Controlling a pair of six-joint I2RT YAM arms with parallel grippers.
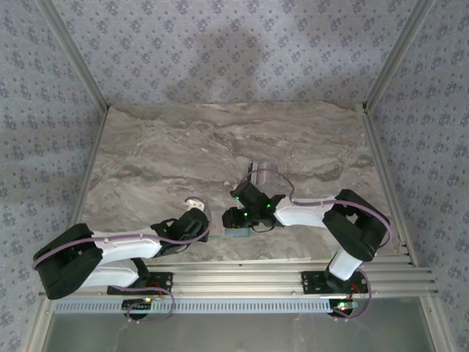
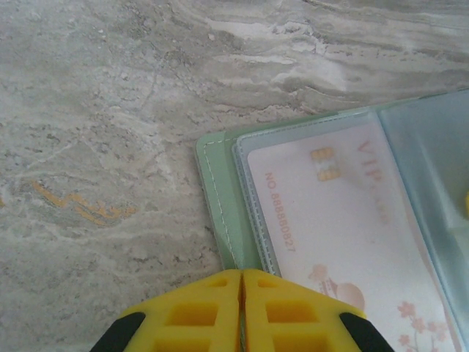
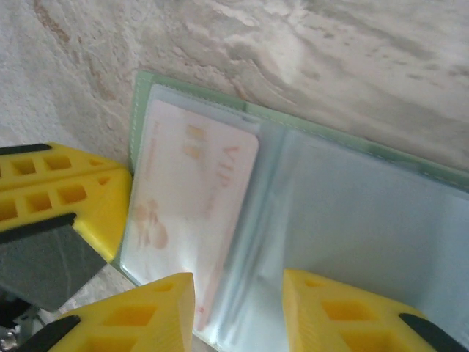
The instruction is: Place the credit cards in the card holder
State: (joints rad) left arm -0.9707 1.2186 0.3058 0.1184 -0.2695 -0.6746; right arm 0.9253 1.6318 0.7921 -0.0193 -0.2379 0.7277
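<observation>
At the left, the left gripper [image 2: 240, 312] has its yellow fingers pressed together. The stitched edge of the flat sage-green bifold card holder [image 2: 216, 191] runs straight into the seam between them, so it looks pinched there, with the wallet lying open on the marbled grey stone table [image 2: 110, 110]. Just right of that grip, the holder's left clear pocket already carries a pale pinkish plastic card [image 2: 330, 213] printed VIP, its long side running away from the fingers. Right again, across the fold, lies the empty clear plastic pocket [image 3: 352, 213]. The right gripper [image 3: 238, 315] hovers over the holder's near edge, fingers apart and gripping nothing. The coming move turns on the small silvery-grey striped credit cards [image 1: 251, 174]. They lie on the table beyond the right gripper, farther from the bases and apart from the holder, long axis seemingly pointing away from the arms. The right arm is therefore the nearer one to fetch them.
</observation>
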